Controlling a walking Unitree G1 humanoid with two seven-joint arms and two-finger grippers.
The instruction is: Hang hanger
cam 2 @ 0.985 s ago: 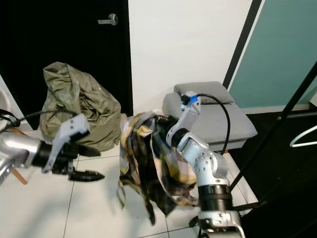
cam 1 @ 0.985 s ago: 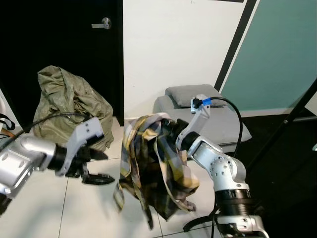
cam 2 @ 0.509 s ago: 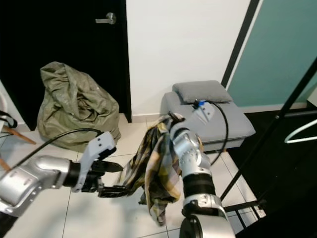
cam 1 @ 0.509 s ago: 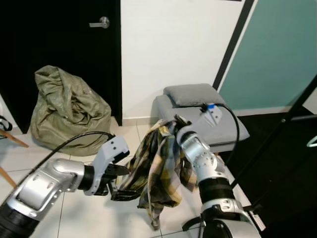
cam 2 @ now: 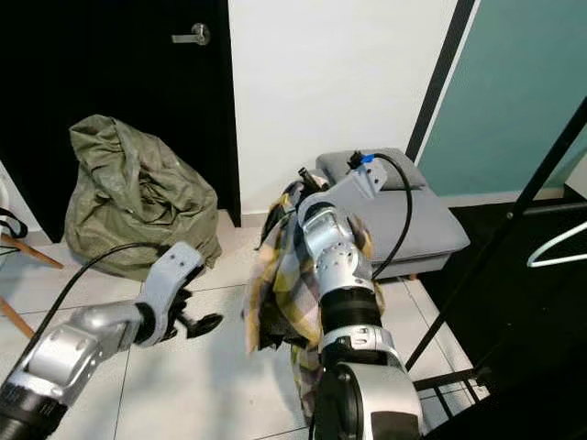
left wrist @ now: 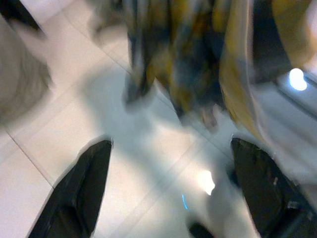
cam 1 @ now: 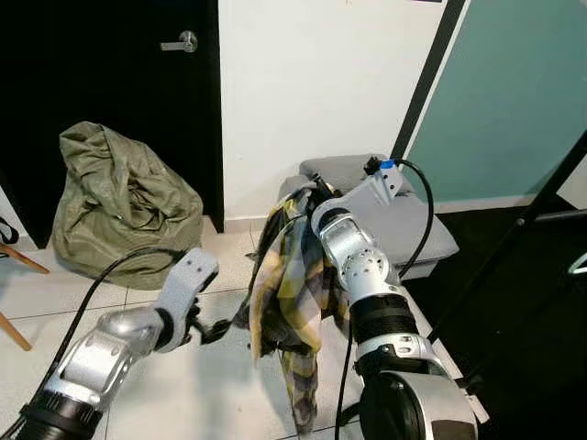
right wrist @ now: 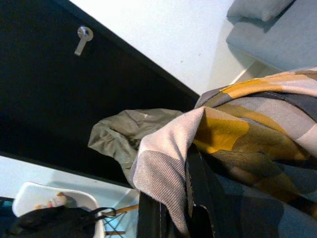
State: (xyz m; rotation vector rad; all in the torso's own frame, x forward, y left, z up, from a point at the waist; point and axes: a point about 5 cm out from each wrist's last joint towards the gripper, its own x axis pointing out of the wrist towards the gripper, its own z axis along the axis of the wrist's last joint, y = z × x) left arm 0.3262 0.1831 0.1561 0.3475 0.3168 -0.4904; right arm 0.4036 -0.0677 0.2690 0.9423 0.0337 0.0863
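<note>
One plaid shirt (cam 1: 292,284) hangs clamped in the right pincer (right wrist: 173,208); left pincer (left wrist: 168,198) spread wide, empty.

White tiled floor (cam 1: 211,385), black door (cam 1: 110,92)

Head stereo pair looks forward and down from above the arms, mid-range. Both eyes share the same scene: black door (cam 1: 110,92), olive bag (cam 1: 124,206), grey cushioned seat (cam 2: 417,215), plaid shirt (cam 1: 292,284), tiled floor (cam 1: 193,403). Right eye sits slightly to the right, so it also catches a white hanger (cam 2: 558,246) at its edge.

Left wrist camera looks along the left tool (left wrist: 168,191) down at the floor, close to the shirt, blurred. Right wrist camera looks along the right tool (right wrist: 176,208), very close to the shirt, facing the door and bag. Both wrist views overlap the head views on shirt and floor.
</note>
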